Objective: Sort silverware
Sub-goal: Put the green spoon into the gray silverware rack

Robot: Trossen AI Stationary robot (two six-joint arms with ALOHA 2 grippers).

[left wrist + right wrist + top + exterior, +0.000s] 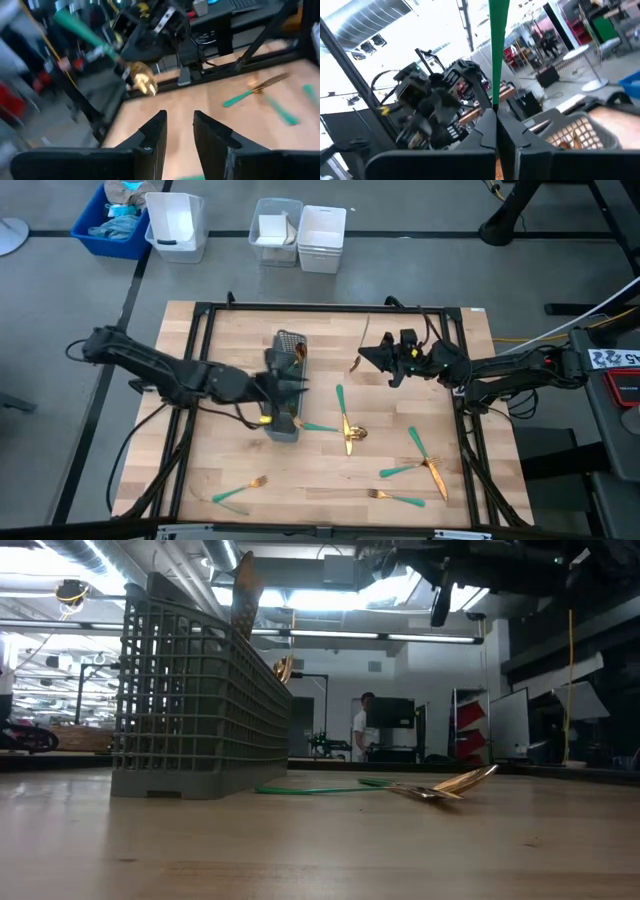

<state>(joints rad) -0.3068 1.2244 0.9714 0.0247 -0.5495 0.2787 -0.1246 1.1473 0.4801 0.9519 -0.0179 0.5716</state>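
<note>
The right gripper [496,125] is clamped on a teal-handled spoon [498,45] rising straight from its fingertips: light, stiff, slippery, best pinched mid-handle; the left gripper [179,131] hangs parted and empty over the caddy [287,385].

silverware [345,420]: gold heads, teal-green handles | caddy [286,385]: grey mesh | worktop [320,480]: pale wood grain | fingers [155,137]: black

bright ceiling strip lights glare in the low and right wrist views; left wrist view is smeared with motion blur beyond its own fingers; table evenly lit.
</note>
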